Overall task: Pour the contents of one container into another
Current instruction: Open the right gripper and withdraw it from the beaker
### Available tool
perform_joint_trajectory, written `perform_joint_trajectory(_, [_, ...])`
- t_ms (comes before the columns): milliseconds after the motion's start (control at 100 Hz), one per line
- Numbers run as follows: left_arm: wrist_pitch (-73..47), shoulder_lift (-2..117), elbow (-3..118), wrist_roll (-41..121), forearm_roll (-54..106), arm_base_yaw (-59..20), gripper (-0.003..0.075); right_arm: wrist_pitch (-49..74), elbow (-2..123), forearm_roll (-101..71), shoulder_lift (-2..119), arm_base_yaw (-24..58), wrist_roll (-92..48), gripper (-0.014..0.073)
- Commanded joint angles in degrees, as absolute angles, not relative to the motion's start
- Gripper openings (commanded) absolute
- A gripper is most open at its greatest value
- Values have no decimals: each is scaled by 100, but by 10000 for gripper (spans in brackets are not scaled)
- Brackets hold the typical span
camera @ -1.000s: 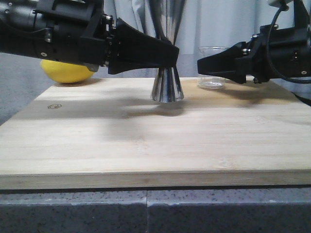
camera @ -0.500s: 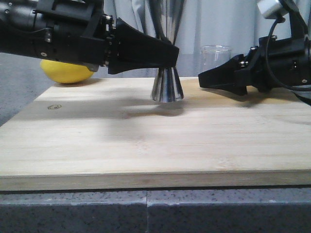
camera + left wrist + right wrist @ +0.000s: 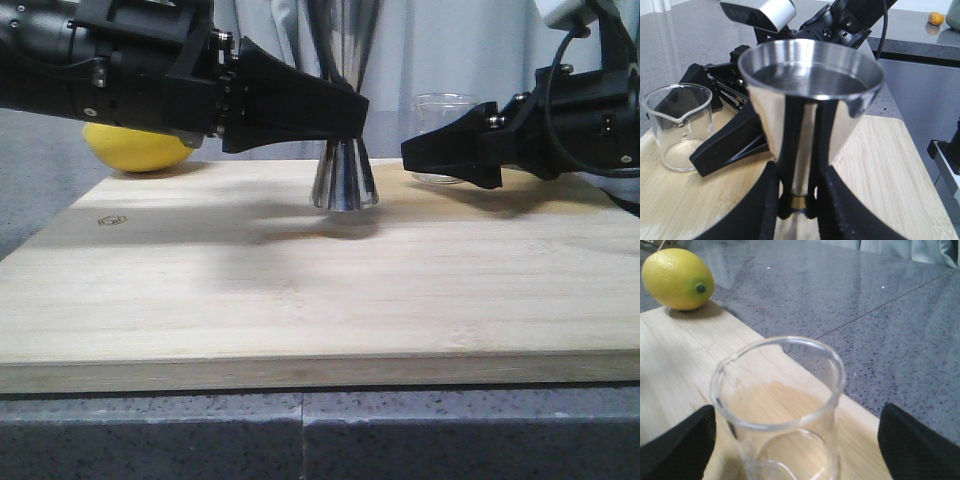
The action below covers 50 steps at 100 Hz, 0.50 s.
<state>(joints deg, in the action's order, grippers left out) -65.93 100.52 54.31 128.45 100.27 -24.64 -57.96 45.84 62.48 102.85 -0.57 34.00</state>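
The steel hourglass jigger (image 3: 345, 182) is held upright above the wooden board (image 3: 300, 300). My left gripper (image 3: 352, 118) is shut on its narrow waist, and the left wrist view shows the fingers clamped at the gold band (image 3: 799, 202) below the jigger's cup (image 3: 810, 95). The clear glass beaker (image 3: 445, 108) stands on the board's far right part and looks empty. My right gripper (image 3: 440, 155) is open, with the beaker (image 3: 780, 405) between its two fingers (image 3: 677, 442), apart from both. The beaker (image 3: 677, 125) also shows in the left wrist view.
A yellow lemon (image 3: 135, 148) lies on the grey counter behind the board's far left corner, and the lemon (image 3: 677, 277) is visible from the right wrist too. The board's far edge runs just behind the beaker. Grey curtains hang at the back.
My right gripper dropped beside the beaker, then rose slightly and shifted left, its fingers now level with the beaker's lower half. The left gripper and jigger have not moved.
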Motion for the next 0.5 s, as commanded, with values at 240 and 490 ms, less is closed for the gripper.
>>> perform_joint_trajectory(240, [-7267, 9821, 5599, 12800, 10411, -2527, 8, -6319, 4679, 5847, 9533, -96, 3511, 598])
perform_joint_trajectory(490, [-7267, 9821, 5599, 12800, 10411, -2527, 8, -6474, 4679, 5748, 8994, -96, 3706, 598])
